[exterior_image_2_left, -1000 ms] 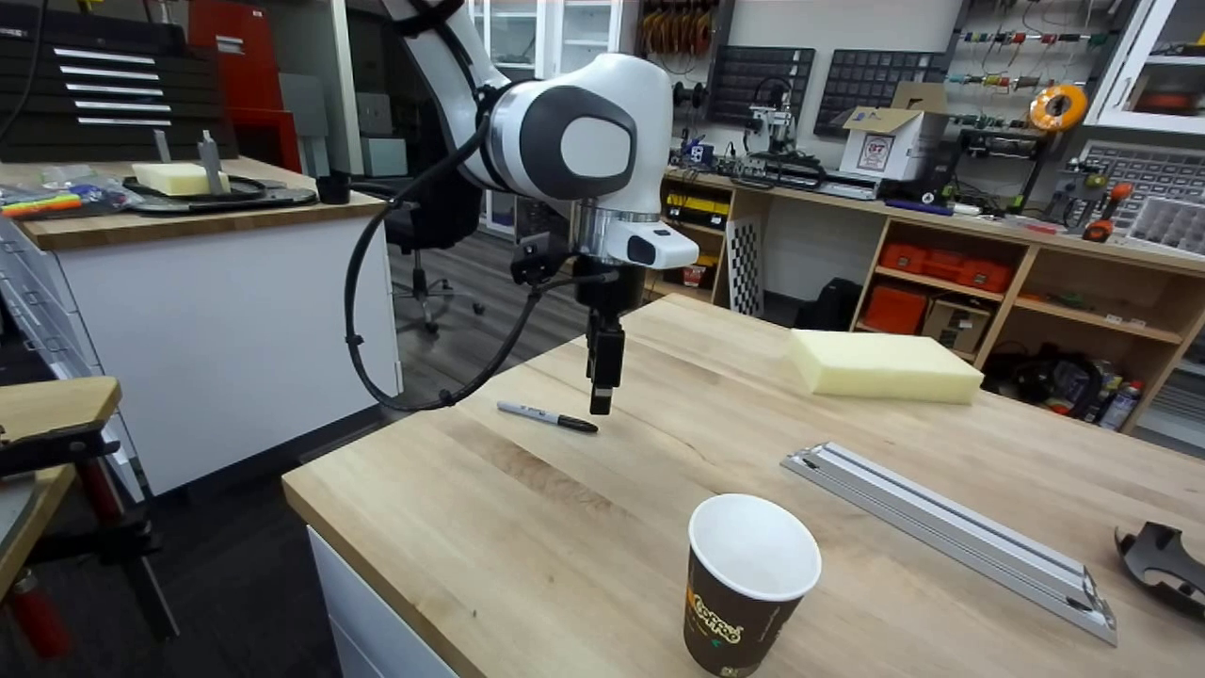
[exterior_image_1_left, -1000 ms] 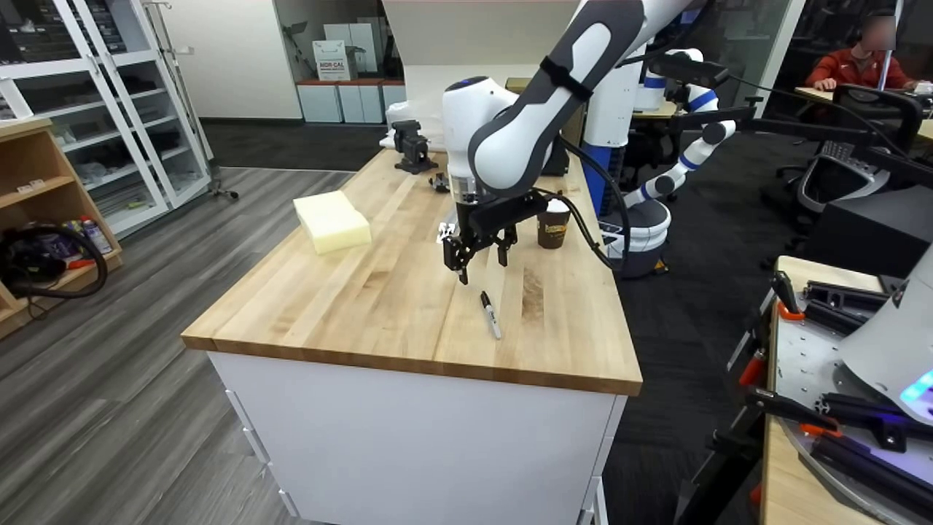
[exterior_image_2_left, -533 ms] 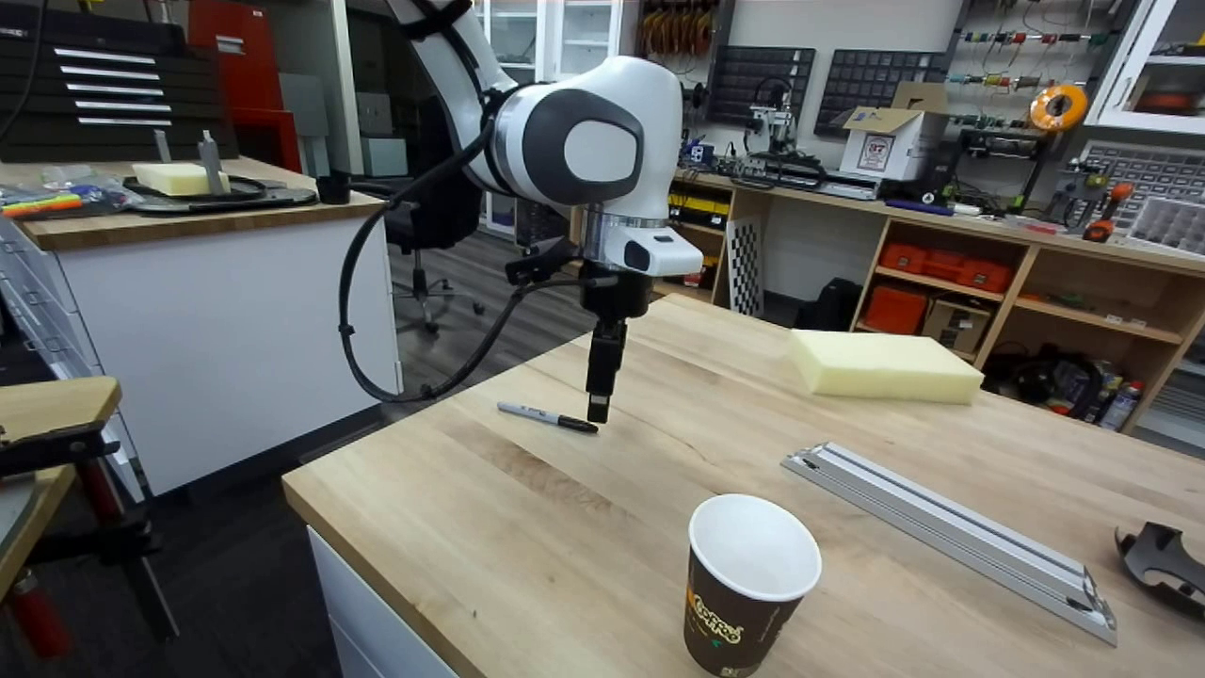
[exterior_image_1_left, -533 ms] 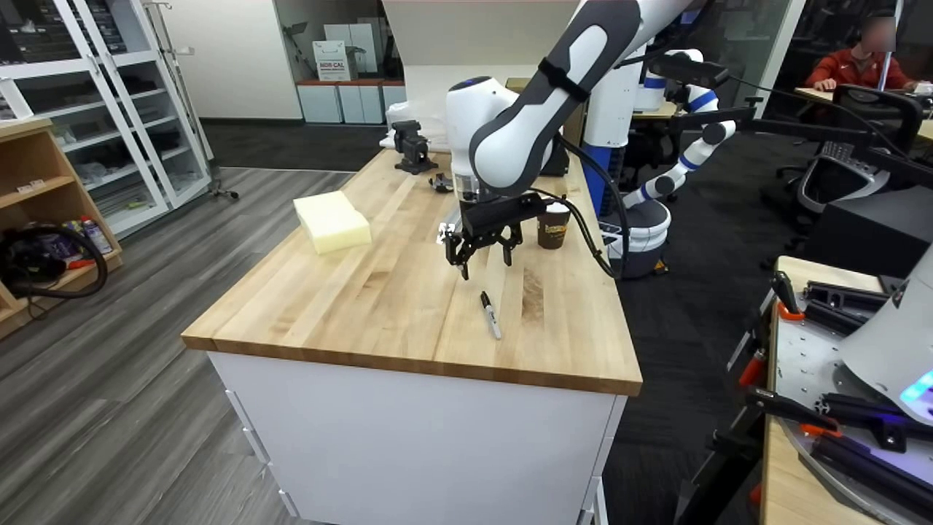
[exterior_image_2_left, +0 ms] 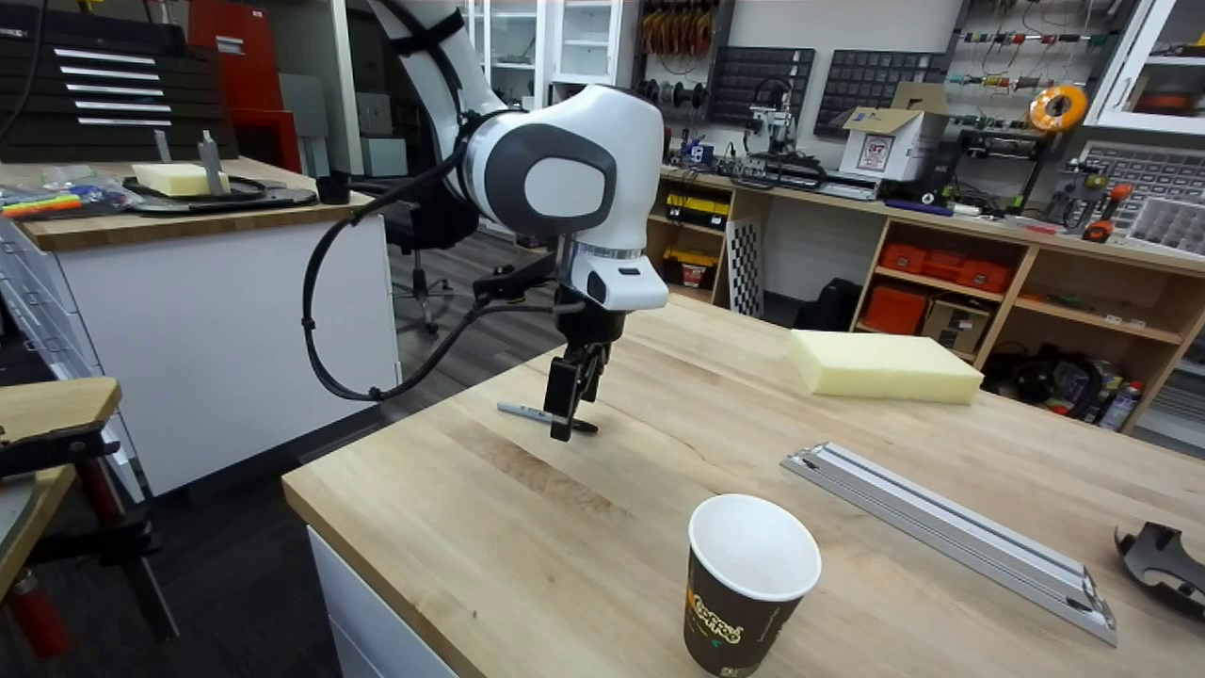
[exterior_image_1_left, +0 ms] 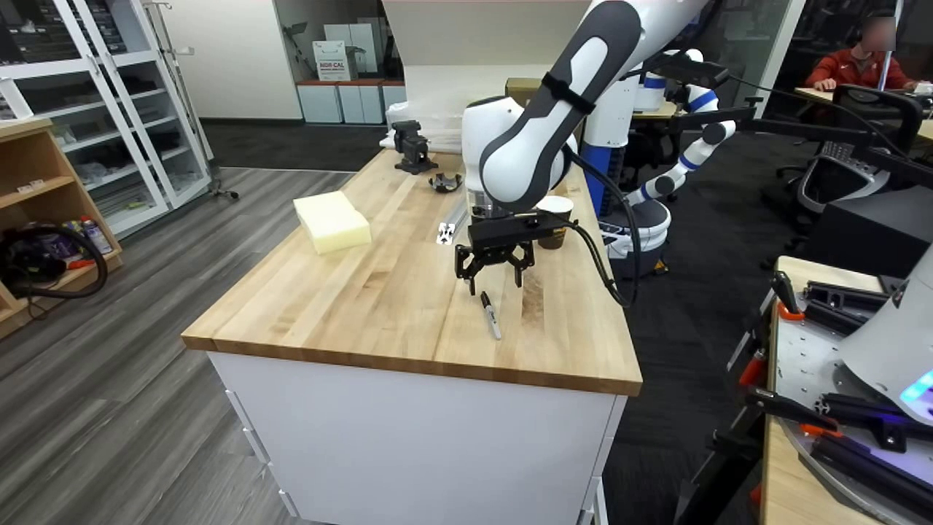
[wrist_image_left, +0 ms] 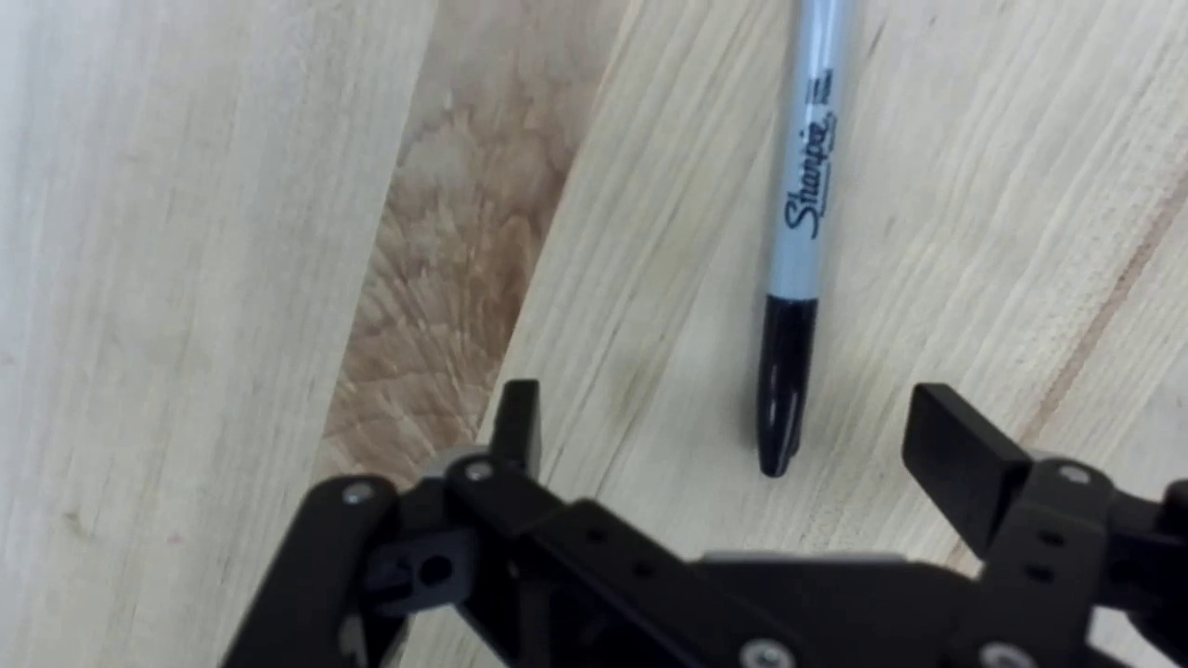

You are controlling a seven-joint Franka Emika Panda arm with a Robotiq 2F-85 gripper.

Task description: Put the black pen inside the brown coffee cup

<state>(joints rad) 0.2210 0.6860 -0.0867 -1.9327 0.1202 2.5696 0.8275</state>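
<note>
The black pen is a marker with a grey barrel and a black cap. It lies flat on the wooden table, and it also shows in an exterior view, partly behind a finger. In the wrist view the pen points its cap down between the spread fingers. My gripper is open and empty, just above the table at the cap end; it shows in both exterior views. The brown coffee cup stands upright with a white inside; the arm's cable partly hides it in an exterior view.
A silver metal rail lies on the table beyond the cup. A black curved part lies past it. A pale yellow foam block sits on the table. A black clamp-like device stands at the table's far end.
My gripper has moved toward the pen and lower, and has turned so its fingers stand to either side of the cap's end. Pen and cup have not moved.
</note>
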